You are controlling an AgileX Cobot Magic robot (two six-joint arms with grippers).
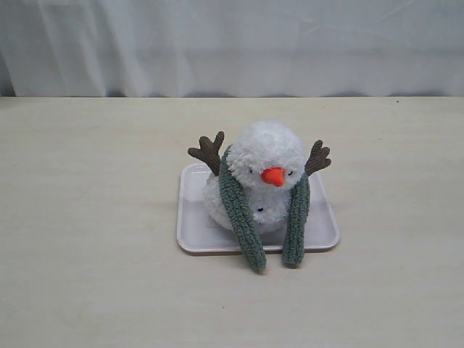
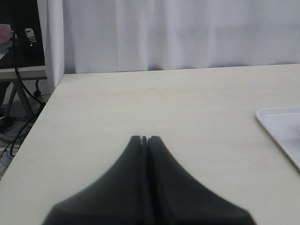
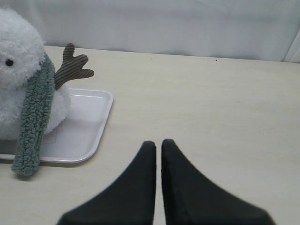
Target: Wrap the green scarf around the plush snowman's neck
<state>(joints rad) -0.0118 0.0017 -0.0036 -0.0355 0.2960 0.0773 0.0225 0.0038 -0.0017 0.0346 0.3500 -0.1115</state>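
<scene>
Closest in, the left gripper (image 2: 144,138) has its black fingers pressed flat together on nothing, and the right gripper (image 3: 158,143) is all but closed, a thin slit between its tips, empty too; both hang over bare table (image 1: 87,217). At the centre of the exterior frame the plush snowman (image 1: 264,156) sits on a pale tray (image 1: 192,217). The green scarf (image 1: 243,217) loops behind its head, both ends hanging down the front past the tray's near lip.
</scene>
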